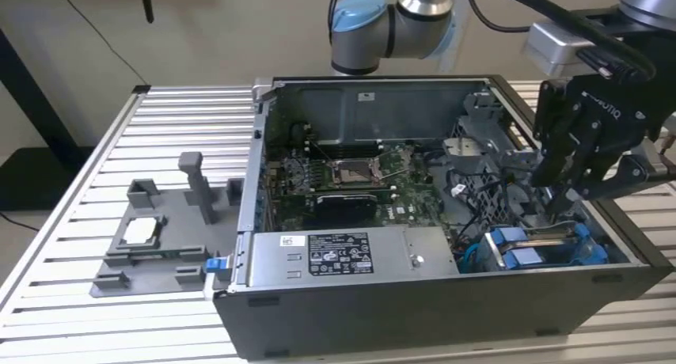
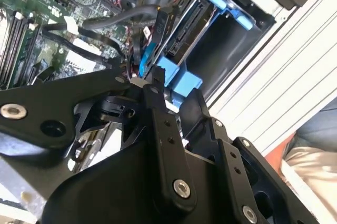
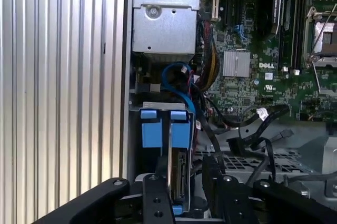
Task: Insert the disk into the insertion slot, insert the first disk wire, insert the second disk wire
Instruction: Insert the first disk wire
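The disk [image 3: 178,174] stands edge-on in the insertion slot [image 3: 158,106], its connector strip facing me and its blue carrier tabs [image 3: 163,129] beside it. In the exterior view the slot [image 1: 591,249] sits in the case's near corner on that view's right, with the disk [image 1: 544,239] between blue trim. My gripper [image 1: 560,202] hangs just above it, open. Its fingers [image 3: 158,197] straddle the disk's edge, with a small gap on one side. Loose black wires with a white plug [image 3: 261,113] and a black plug [image 3: 287,133] lie beside the slot. The second wrist view shows my gripper [image 2: 176,95] over the blue carrier [image 2: 181,79].
The open computer case [image 1: 423,316] holds a motherboard [image 1: 349,174] and a grey labelled power-supply box [image 1: 338,257]. A blue cable [image 3: 176,76] loops near the slot. A grey fixture [image 1: 158,237] stands on the slatted table [image 1: 63,245] at the exterior view's left.
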